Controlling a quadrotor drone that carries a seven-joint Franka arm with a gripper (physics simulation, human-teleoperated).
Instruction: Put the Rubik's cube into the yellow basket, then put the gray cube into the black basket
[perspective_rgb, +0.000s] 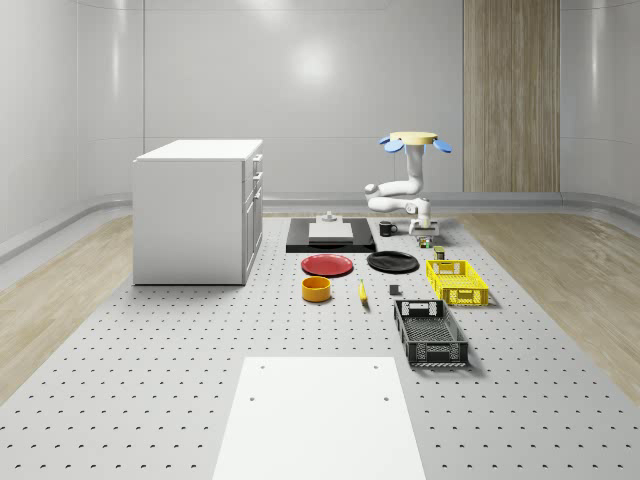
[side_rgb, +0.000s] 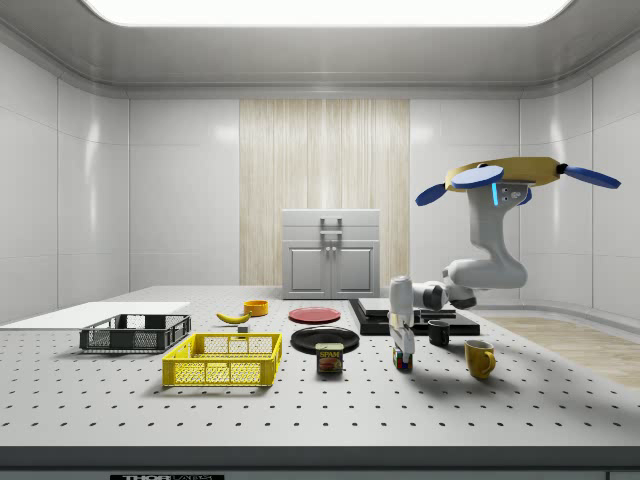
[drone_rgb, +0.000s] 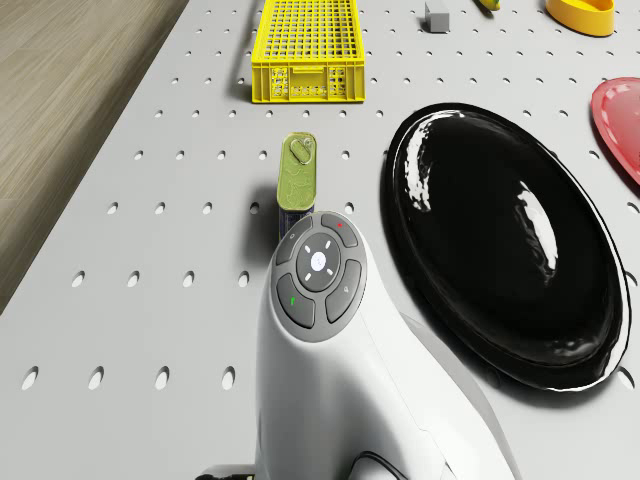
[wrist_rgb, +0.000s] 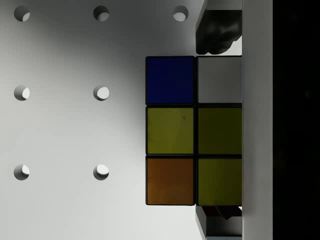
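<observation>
Currently the drone (side_rgb: 520, 178) hovers above the far right part of the perforated tabletop (perspective_rgb: 150, 400) as the whole-scene view shows it, arm folded down so the gripper (side_rgb: 402, 352) stands upright directly over the Rubik's cube (side_rgb: 403, 360). Cube is held above the tabletop just beside the Spam tin (side_rgb: 329, 357) and near the black plate (drone_rgb: 500, 250); the yellow basket (perspective_rgb: 456, 281) lies toward the near edge from it, the black basket (perspective_rgb: 430, 333) nearer still. In the wrist view a finger (wrist_rgb: 220, 30) shows at each of two opposite sides of the cube (wrist_rgb: 195, 130); jaws are closed on it, gripping it as far as I can judge. Orientation: cube sits flat and roughly square to the hole grid, no long axis, blue, yellow and orange tiles facing up toward the wrist. Risks: cube is off-centre in the wrist view, so it could twist in the closed fingers; hover drift could shove it into the tin. Gray cube (perspective_rgb: 394, 291) sits between the banana (perspective_rgb: 362, 292) and the yellow basket, untouched.
</observation>
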